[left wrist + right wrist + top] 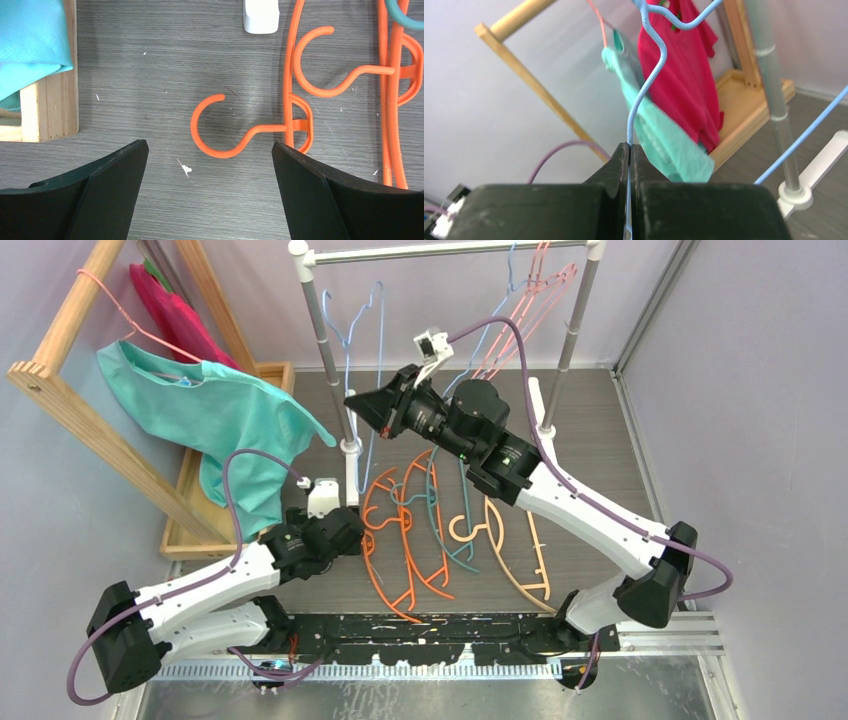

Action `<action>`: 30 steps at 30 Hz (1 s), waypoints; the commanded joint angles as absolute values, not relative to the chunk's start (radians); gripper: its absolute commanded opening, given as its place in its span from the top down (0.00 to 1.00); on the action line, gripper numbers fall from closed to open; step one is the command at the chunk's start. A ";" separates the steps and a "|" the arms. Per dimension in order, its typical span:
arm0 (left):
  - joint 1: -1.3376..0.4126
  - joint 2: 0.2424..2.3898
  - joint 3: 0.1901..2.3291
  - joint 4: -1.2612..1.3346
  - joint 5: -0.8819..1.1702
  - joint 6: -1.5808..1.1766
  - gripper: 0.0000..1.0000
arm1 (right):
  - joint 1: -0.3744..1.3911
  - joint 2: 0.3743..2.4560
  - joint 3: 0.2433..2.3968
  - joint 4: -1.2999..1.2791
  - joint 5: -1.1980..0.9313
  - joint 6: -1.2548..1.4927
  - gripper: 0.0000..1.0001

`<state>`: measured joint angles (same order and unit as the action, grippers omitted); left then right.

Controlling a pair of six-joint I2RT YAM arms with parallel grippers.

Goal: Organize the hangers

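My right gripper is shut on a light-blue wire hanger and holds it upright beside the left post of the metal rack, below the rail. In the right wrist view the wire runs up from between the shut jaws. Pink and light-blue wire hangers hang at the rail's right end. Orange hangers, a teal one and a tan-yellow one lie on the table. My left gripper is open and empty above an orange hook, the hook just ahead of its fingertips.
A wooden frame at the left carries a pink wire hanger with a teal shirt and a red garment; its wooden base lies near my left gripper. The rack's white foot stands beside the orange hangers.
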<state>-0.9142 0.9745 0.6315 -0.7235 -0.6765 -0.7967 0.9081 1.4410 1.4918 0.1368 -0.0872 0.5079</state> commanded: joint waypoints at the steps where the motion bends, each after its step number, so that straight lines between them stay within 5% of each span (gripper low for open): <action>1: -0.913 0.948 0.635 -0.722 -0.709 -0.792 0.02 | 0.845 1.478 1.586 0.301 -0.028 0.551 0.99; 14: -0.913 0.943 0.638 -0.746 -0.718 -0.790 0.02 | 0.695 1.577 1.678 0.357 -0.007 0.632 0.99; 30: -0.913 1.014 0.646 -0.708 -0.697 -0.790 0.02 | 0.477 1.433 1.440 0.371 0.045 0.771 0.99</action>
